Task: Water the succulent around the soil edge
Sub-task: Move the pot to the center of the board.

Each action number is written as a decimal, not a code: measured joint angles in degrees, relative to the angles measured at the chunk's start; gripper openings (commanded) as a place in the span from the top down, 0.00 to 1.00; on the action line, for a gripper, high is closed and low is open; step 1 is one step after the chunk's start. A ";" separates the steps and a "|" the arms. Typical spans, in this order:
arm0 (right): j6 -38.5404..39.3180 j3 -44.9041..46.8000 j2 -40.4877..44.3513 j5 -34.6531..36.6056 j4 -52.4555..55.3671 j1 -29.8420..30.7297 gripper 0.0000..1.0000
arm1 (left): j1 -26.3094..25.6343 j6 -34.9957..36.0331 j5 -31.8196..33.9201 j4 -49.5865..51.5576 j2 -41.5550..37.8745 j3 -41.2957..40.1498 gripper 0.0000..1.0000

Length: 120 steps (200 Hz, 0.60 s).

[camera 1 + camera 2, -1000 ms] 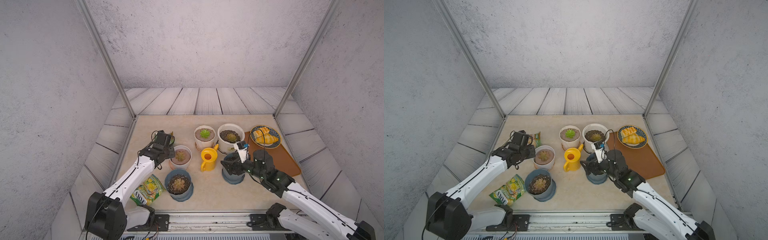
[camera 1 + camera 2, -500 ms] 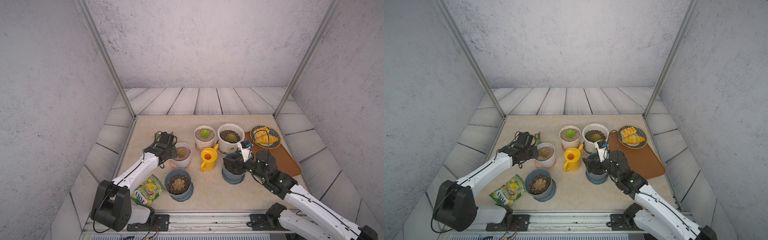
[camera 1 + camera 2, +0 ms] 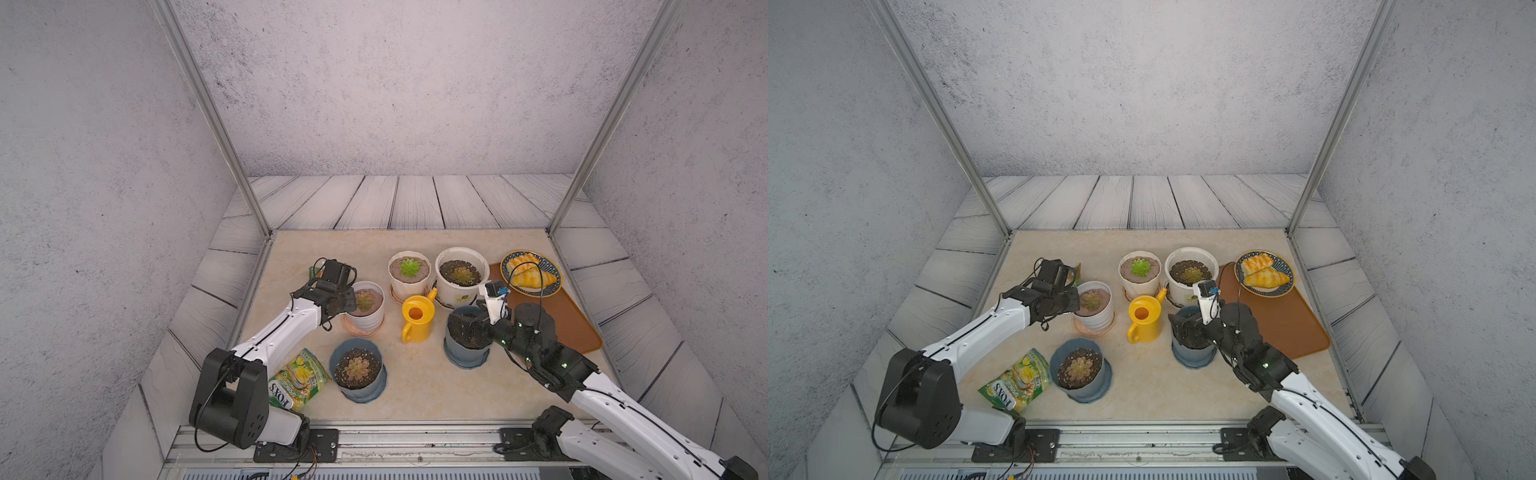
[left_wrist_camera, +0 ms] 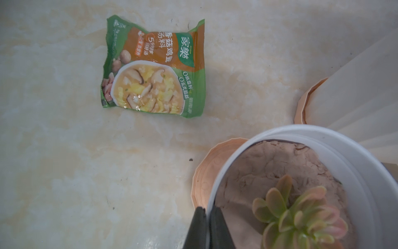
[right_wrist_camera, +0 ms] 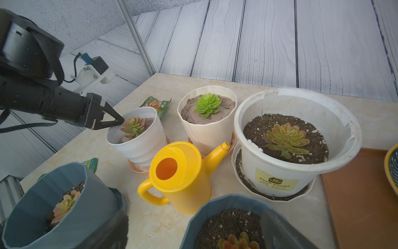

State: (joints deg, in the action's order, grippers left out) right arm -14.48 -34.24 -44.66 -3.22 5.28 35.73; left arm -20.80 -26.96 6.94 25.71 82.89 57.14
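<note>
Your left hand (image 4: 207, 212) is pinching the thin rim of the white pot (image 4: 323, 132). Its two black, wedge-shaped fingers (image 4: 197, 228) are pressed together, one outside the wall and one inside. That smooth plastic pot is holding pale brown, cracked, clay-like soil (image 4: 269, 163) and a rosette succulent (image 4: 299, 215) with fleshy green leaves blushing pink at the tips. It is sitting on a faceted peach saucer (image 4: 206, 163). Near it, a crinkled green-and-brown soup packet (image 4: 153, 66) is lying flat on the cream, marble-patterned bench (image 4: 64, 151).

Your right hand (image 5: 196, 224) is standing spread wide at a ribbed grey-blue pot (image 5: 226, 197). One blurred finger is sitting outside the wall and the other over the dark, gritty soil. You cannot tell whether either is touching the pot.

The glossy yellow watering can (image 5: 183, 181) is standing upright on the bench between the white pot and that grey-blue pot, apart from both hands. It is showing a round filling hole, a loop handle and a short tapered spout. The spout is pointing toward the gap between a cream faceted pot (image 5: 206, 133) with a bright green rosette and a large white tub (image 5: 280, 172) with a chipped rim. A second grey-blue pot (image 5: 53, 204) is standing on the can's handle side.
</note>
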 measured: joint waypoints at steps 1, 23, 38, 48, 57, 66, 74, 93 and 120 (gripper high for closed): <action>0.00 0.00 0.00 0.02 0.00 0.00 0.00 | -0.02 0.00 0.02 0.00 0.09 0.07 0.98; 0.00 0.24 0.22 0.59 0.00 0.00 0.00 | -0.35 0.04 1.22 0.07 2.82 2.80 0.98; 0.00 0.33 0.46 0.92 0.00 0.00 0.00 | -0.50 0.20 2.34 0.28 4.59 4.66 0.98; 0.00 0.48 0.79 1.29 -0.04 0.00 0.00 | -0.50 0.39 3.23 0.37 5.81 5.86 0.98; -0.02 0.63 1.11 1.62 -0.04 0.00 0.00 | -0.50 0.46 4.22 0.42 7.06 7.04 0.98; -0.02 0.83 1.44 1.86 -0.17 0.00 0.00 | -0.50 0.63 5.22 0.66 8.61 8.68 0.99; -0.02 1.03 1.75 2.01 -0.31 0.00 0.00 | -0.48 0.81 6.08 0.83 10.45 10.54 0.99; -0.02 1.22 2.21 2.47 -0.42 0.00 0.00 | -0.48 1.11 7.37 0.98 14.91 15.45 0.99; -0.02 1.22 2.32 3.23 -0.42 0.00 0.00 | -0.48 1.29 8.33 1.07 19.41 20.61 0.99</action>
State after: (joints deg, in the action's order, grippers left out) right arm -14.50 -33.01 -42.35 0.01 4.86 35.73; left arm -21.28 -25.67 15.27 26.79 102.30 77.76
